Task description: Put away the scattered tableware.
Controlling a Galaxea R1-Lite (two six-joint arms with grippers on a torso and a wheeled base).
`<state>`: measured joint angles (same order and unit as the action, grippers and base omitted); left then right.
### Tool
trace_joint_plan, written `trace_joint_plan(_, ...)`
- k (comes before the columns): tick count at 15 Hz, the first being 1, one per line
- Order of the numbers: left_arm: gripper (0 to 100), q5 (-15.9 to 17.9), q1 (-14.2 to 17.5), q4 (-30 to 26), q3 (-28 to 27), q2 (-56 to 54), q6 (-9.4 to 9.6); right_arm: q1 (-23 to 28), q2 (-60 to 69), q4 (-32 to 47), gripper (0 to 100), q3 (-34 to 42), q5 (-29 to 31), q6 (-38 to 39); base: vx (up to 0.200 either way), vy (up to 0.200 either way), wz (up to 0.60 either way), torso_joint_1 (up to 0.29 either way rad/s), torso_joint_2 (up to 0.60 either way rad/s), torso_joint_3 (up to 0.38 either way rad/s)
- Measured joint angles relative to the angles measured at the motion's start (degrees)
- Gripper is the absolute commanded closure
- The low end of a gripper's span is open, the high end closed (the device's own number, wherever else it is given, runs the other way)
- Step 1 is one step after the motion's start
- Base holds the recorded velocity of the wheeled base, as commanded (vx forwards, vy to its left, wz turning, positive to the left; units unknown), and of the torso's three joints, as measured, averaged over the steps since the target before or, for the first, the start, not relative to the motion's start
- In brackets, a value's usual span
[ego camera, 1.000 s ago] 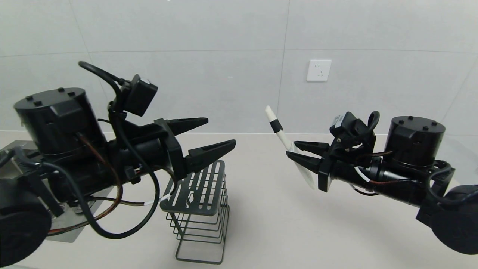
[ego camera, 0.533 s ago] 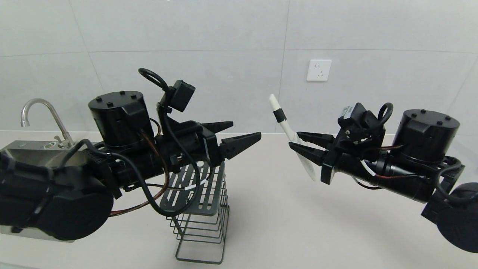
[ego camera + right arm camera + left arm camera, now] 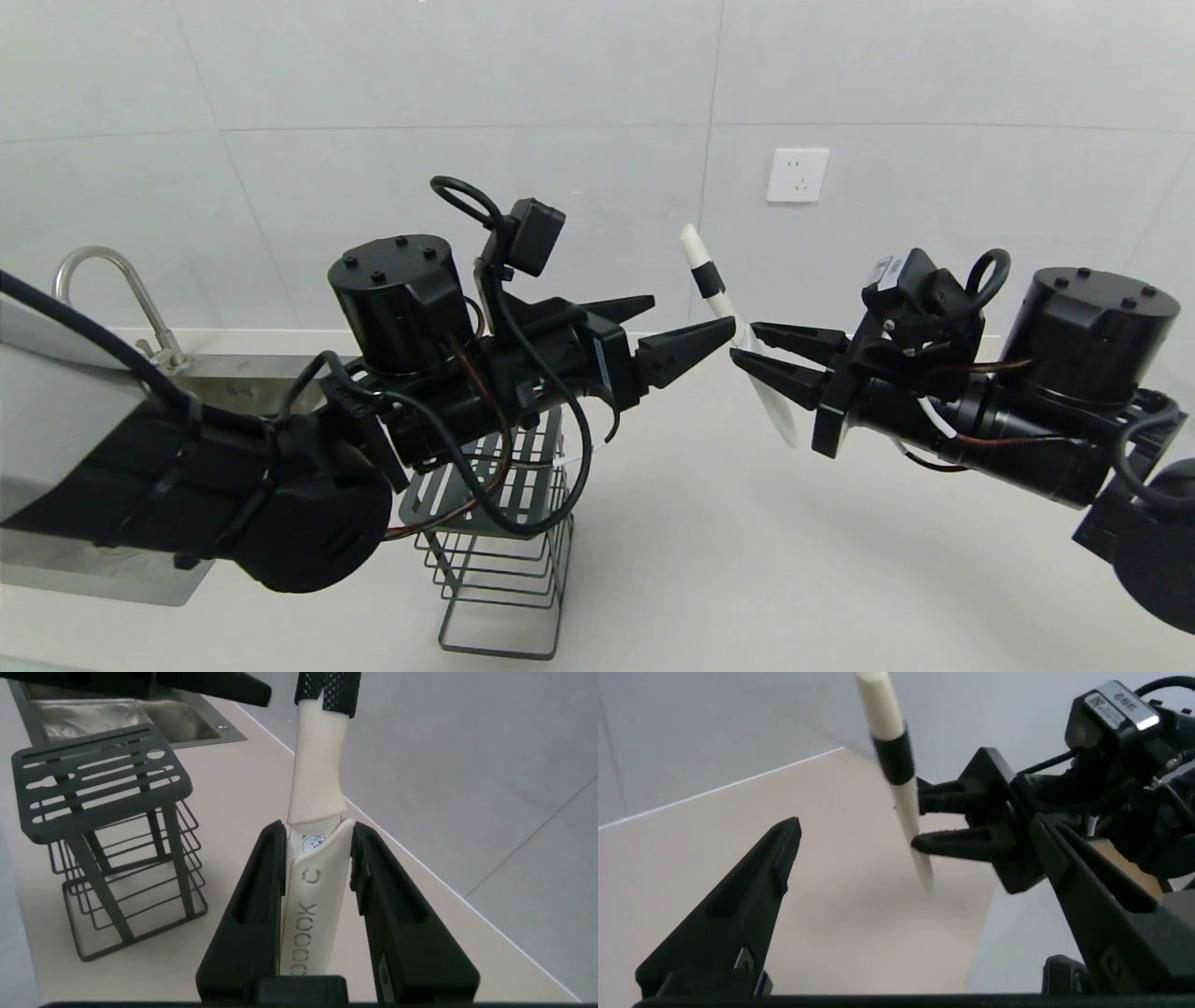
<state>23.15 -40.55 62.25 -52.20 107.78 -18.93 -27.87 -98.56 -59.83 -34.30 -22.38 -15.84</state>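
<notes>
**Knife (image 3: 717, 299) held above the surface (image 3: 709, 551).** The task's thing is a white knife with a black band round its handle. It hangs in the air, tilted, with the handle up toward the wall and the blade tip down toward the surface.

**Handling (judged).** The knife looks light and stiff. Its smooth white blade is probably brittle and slippery, so I would not squeeze it hard or knock it against metal. The handle is the better place to take hold, on or just below the black band, where the shaft is round and thicker.

**Relation to my end effectors.** My right end effector (image 3: 744, 343) is closed across the width of the blade, 1 finger on each edge, as the right wrist view shows (image 3: 315, 831). The handle (image 3: 316, 775) sticks out past the fingertips. My left end effector (image 3: 693, 313) faces it from the other side with its 2 fingers spread wide and holds nothing. Its nearer fingertip is just beside the knife where handle meets blade; I cannot tell whether they touch. In the left wrist view the handle (image 3: 881, 714) stands ahead of the open gap.

**Surroundings.** The slotted wire rack (image 3: 532, 467) stands on the surface below my left arm, and is judged the destination. The sink (image 3: 252, 366) lies farther left.
</notes>
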Motion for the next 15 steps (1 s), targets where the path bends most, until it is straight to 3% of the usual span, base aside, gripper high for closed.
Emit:
trace_joint_plan(4,0,-3.25,-1.99,2.1,-5.05,4.24,-0.28,-0.16,1.27,0.02,100,0.55,0.0,0.0,0.0,0.0,0.0,0.0,0.0,0.0)
trace_joint_plan(6,0,-3.5,-2.58,2.18,-7.69,5.42,-1.97,-0.33,2.1,0.02,100,1.18,-0.02,-0.04,0.0,0.0,0.0,0.0,0.0,0.0)
trace_joint_plan(12,0,-3.47,-4.13,7.66,-10.91,8.64,-2.68,-0.24,3.13,0.0,100,1.29,-0.02,0.0,0.0,0.0,0.0,0.0,0.0,0.0)
trace_joint_plan(15,0,-3.47,-4.18,7.88,-11.43,9.58,-4.71,-0.24,3.19,0.02,100,1.04,0.0,0.02,0.0,0.0,0.0,0.0,0.0,0.0)
